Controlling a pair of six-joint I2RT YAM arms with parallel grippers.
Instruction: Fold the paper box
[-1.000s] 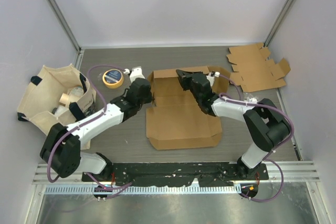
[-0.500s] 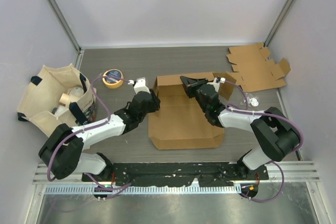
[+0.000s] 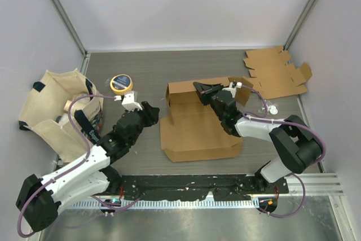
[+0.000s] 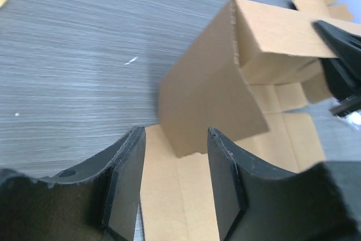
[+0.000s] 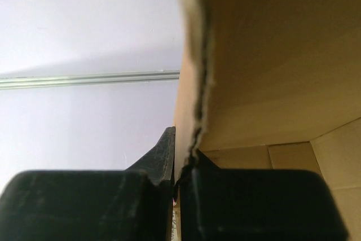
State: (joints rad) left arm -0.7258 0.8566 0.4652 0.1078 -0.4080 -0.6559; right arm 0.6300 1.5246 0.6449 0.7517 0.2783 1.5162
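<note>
The paper box (image 3: 194,125) is a brown cardboard blank lying in the middle of the table, with its back wall (image 3: 186,90) standing upright. My right gripper (image 3: 201,88) is shut on the top edge of that back wall; in the right wrist view the jaws (image 5: 179,167) pinch the cardboard edge (image 5: 194,83). My left gripper (image 3: 152,110) hangs just off the box's left edge, open and holding nothing. In the left wrist view its fingers (image 4: 127,179) straddle bare air above the flat cardboard (image 4: 169,196), short of the raised wall (image 4: 214,100).
A beige tote bag (image 3: 56,111) with items inside stands at the left. A yellow tape roll (image 3: 120,83) lies behind the left arm. A spare flat cardboard blank (image 3: 276,71) lies at the back right corner. Booth walls close in on three sides.
My left gripper has opened, let go of the box's left side and drawn back toward the near left. My right gripper has held the back wall upright and kept its grip.
</note>
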